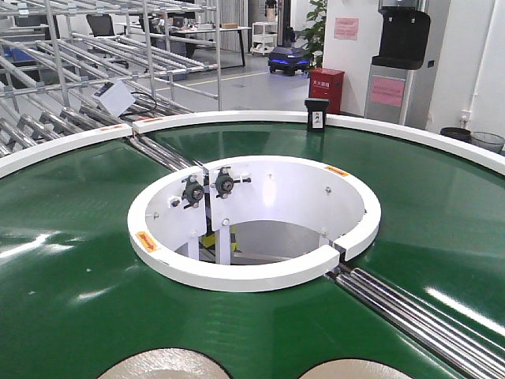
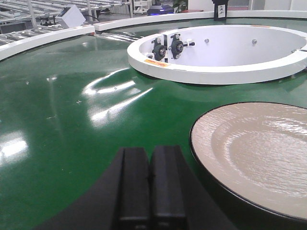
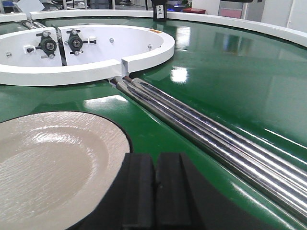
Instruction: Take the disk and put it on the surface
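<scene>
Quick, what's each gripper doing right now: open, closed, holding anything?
Left gripper: closed, holding nothing.
Right gripper: closed, holding nothing.

steel racks (image 1: 95,47) left, red cabinet (image 1: 327,88) (by white wall (image 1: 355,59)), glossy floor (image 1: 252,83)

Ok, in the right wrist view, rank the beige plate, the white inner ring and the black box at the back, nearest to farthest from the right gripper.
1. beige plate, just left of the right gripper.
2. white inner ring, ahead and to the left.
3. black box, farthest back, roughly straight ahead.
</scene>
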You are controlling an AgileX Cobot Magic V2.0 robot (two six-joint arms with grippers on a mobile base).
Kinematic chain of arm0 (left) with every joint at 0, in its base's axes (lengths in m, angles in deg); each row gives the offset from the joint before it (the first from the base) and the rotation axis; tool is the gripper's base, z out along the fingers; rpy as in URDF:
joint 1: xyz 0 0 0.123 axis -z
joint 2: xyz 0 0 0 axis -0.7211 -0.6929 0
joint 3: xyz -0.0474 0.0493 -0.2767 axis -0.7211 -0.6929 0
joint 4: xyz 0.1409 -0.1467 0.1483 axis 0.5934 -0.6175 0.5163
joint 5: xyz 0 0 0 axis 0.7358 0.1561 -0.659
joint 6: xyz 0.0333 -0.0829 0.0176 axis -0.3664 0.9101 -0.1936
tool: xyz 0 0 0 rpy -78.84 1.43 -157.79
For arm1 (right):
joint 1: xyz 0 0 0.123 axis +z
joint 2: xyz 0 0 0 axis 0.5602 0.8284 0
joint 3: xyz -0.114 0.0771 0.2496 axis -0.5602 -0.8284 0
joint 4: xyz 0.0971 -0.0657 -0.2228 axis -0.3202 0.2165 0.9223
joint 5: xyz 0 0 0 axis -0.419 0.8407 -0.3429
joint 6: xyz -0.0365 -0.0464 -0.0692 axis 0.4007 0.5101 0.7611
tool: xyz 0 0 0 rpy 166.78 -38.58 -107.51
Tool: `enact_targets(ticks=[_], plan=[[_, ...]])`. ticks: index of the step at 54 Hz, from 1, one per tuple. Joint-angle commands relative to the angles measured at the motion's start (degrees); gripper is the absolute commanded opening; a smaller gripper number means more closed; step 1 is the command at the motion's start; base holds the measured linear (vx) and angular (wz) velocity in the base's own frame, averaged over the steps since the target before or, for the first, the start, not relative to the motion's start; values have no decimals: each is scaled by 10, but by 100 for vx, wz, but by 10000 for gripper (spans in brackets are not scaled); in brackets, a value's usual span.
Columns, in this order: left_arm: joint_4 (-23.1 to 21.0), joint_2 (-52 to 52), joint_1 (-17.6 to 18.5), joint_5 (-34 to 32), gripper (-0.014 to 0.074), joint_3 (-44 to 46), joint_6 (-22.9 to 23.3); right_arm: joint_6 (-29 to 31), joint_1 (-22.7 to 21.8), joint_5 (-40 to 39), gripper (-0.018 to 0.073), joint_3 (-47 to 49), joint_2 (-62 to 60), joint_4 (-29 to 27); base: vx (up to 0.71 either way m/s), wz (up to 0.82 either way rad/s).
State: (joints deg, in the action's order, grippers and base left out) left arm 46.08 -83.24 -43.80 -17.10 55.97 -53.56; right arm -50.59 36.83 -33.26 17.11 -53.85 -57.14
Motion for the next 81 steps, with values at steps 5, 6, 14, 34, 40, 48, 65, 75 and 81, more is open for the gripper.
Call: enact_targets(ticks=[5,6,14,34,40,48,65,75,81], plan=[[-1,7,1,-55,-4,14,1,-1,0,-49,-8,-3,-6,8,0,0],[-1,7,1,-55,-4,14,1,-1,0,-49,-8,-3,-6,8,0,0],[-1,7,1,-55,-4,14,1,-1,0,-49,-8,-3,-6,8,0,0],[-1,7,1,-113,-2,14,6,-1,0,-49,-8,-3,-6,8,0,0],[-1,7,1,-147,-1,14,6,-1,0,-49,-8,-3,-6,8,0,0],[-1,7,1,-180,-1,18,7,-1,0,-50,-8,-3,-6,8,0,0],[-1,7,1,-237,0,19,38,0,0,-169,-8,-3,-6,8,0,0],[-1,7,1,-221,0,86,62,-1,0,-218,-8,68,-3,-1,0,0],[-1,-5,1,-137,0,186,62,-1,0,-120,-8,178,29,-3,0,0]])
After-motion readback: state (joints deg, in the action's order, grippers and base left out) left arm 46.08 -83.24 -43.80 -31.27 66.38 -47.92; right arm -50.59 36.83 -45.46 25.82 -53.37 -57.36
